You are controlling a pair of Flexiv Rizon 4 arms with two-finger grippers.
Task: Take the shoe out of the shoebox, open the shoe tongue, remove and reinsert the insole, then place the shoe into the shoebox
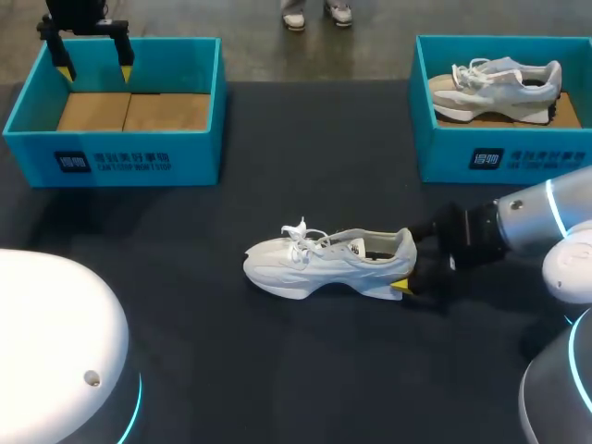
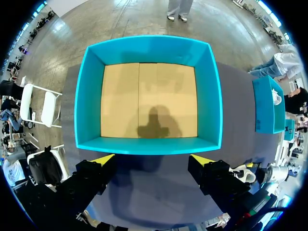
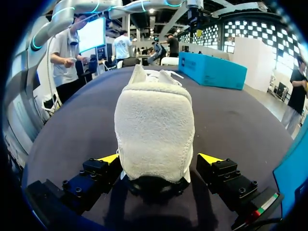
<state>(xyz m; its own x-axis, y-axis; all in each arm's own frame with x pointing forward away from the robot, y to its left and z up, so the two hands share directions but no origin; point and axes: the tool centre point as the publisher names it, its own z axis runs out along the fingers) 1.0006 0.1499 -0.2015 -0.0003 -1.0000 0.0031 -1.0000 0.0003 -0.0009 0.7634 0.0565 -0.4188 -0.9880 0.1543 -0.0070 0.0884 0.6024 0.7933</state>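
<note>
The right wrist view shows the fit at the heel. The white shoe [image 3: 154, 120] points straight away from the right end effector [image 3: 159, 160], and its fuzzy heel sits between the two yellow-tipped fingers [image 3: 109, 159]. The fingers stand spread, with a thin gap on at least one side, so this end effector is released rather than clamped.

The head view adds the whole shoe [image 1: 324, 264]. It rests upright on its sole outside both boxes, with loose laces on top, its toe away from the right end effector [image 1: 412, 261] and its heel against it.

In the same view the left end effector [image 1: 94, 65] hangs above one rim of the empty shoebox [image 1: 120, 153]. The left wrist view looks down past that end effector [image 2: 153, 159]. Its fingers are wide apart and hold nothing, and the teal box [image 2: 91, 96] lies ahead of them, with a shadow on its brown cardboard floor.

A second shoebox [image 1: 504, 157] beside the right arm holds a second shoe [image 1: 499, 88], resting on its sole.

The surface [image 1: 277, 370] is dark and matte.
</note>
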